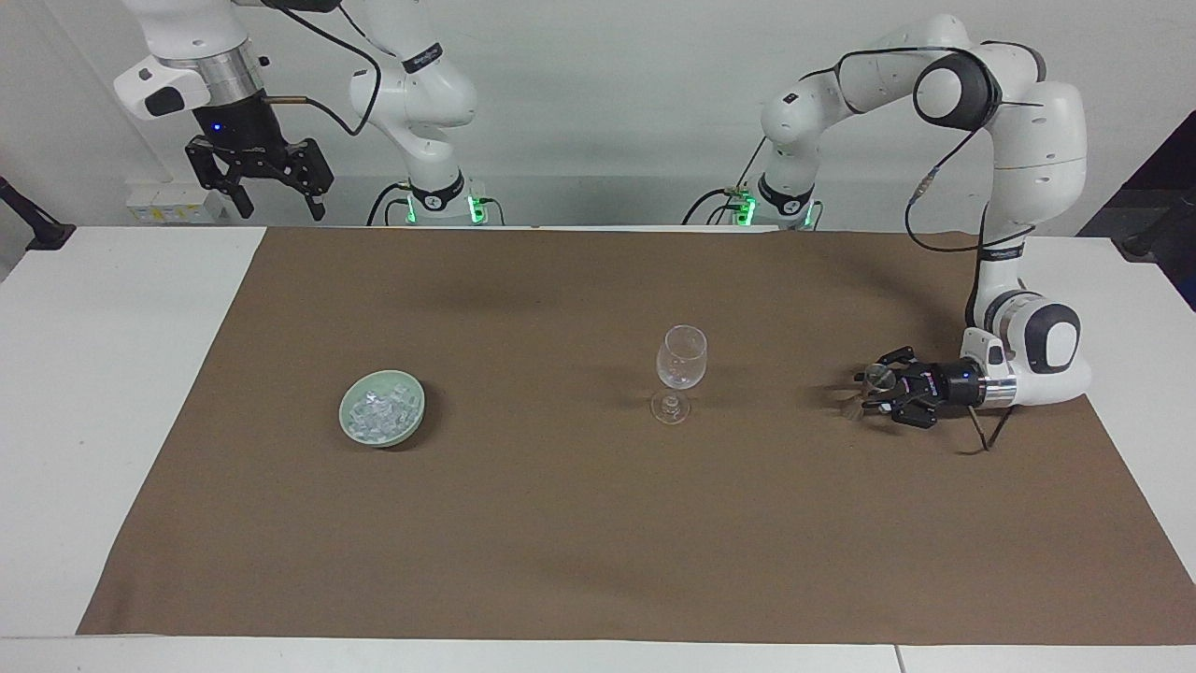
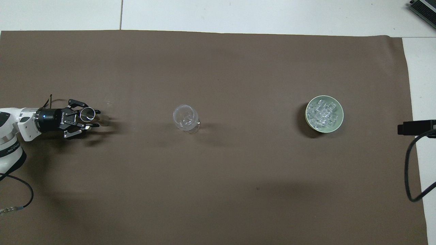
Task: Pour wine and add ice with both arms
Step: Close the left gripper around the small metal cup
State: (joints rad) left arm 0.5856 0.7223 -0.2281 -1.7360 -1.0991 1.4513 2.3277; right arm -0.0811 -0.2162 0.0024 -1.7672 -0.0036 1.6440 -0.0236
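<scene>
Left gripper (image 1: 869,393) sits low at its own end of the bench, fingers around a small clear glass (image 1: 876,377), grip unclear; ice (image 2: 323,113) in green bowl (image 2: 337,125) lies well apart; right gripper (image 1: 277,193) waits raised, released.

Facing view: high, across table, toward robots. Overhead: steeply down. Both share brown mat (image 1: 598,523).
</scene>
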